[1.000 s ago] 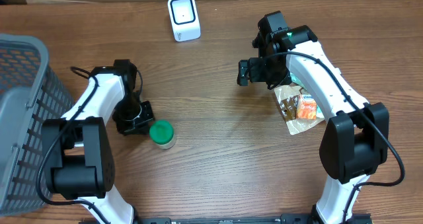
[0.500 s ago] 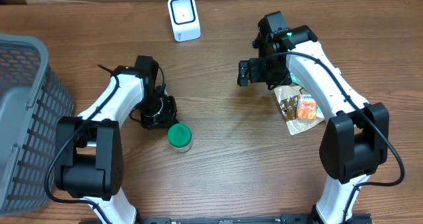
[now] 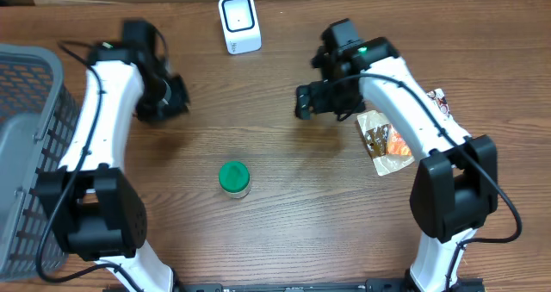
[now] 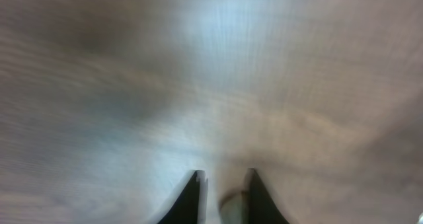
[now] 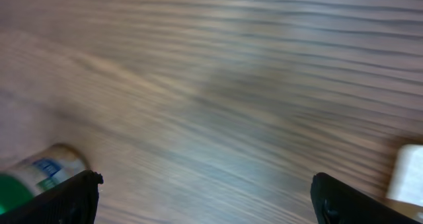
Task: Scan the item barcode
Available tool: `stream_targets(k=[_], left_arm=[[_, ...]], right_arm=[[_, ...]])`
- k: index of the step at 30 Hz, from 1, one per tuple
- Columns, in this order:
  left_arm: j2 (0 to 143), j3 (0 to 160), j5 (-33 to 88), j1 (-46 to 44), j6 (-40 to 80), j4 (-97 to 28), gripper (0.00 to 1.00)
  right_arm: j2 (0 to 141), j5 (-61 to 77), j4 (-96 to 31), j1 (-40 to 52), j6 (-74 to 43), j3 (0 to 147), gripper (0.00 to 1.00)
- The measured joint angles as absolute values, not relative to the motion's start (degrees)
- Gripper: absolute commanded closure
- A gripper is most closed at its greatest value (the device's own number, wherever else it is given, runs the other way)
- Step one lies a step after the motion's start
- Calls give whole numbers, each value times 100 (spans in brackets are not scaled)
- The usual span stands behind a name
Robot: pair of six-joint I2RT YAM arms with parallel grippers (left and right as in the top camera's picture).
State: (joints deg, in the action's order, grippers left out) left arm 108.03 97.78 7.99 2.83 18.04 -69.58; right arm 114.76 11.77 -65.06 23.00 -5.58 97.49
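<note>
Now the left hand (image 3: 175, 99), barely parted, retreats from the green-lidded jar (image 3: 233, 178); wide right hand (image 3: 303, 103) likely takes over.

The counter (image 3: 284, 206) is brown wood with a straight, clear grain and a soft, low sheen. The jar (image 3: 233, 178) has a smooth green plastic lid. The scanner (image 3: 238, 22) is glossy white plastic. The basket (image 3: 26, 154) is matt grey plastic lattice. The snack packet (image 3: 387, 141) is shiny printed film. The left arm (image 3: 99, 111) and right arm (image 3: 405, 94) wear smooth white shells. The right tool (image 5: 205, 178) has matt black fingers (image 5: 73, 197).
</note>
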Motion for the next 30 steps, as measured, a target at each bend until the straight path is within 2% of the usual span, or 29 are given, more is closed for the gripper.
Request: stream_targets(k=[4,5,6,7,17,30], left_arm=[[10803,10363,628,401,1645,-6823,30],[10803,10431,591,401,1608,-6766,21],[10803,10473,554,401,1581,-6720,4],[10803,10499,521,401,1575,-6667,0],[10803,10506,290,401,1584,-6602,1],[10803,10506,226,401,1581,-6602,0]], right_arm=[[11476,1190,-6364,2840,-460,9762,0],[11476,1181,-6311,2963,-434,9771,0],[11476,1164,-6246,3127,-403,9784,0],[11476,1105,-6182,3277,-381,9795,0],[11476,464,-5782,4615,62,9826,0],[11618,405,-5725,5341,642,9826,0]])
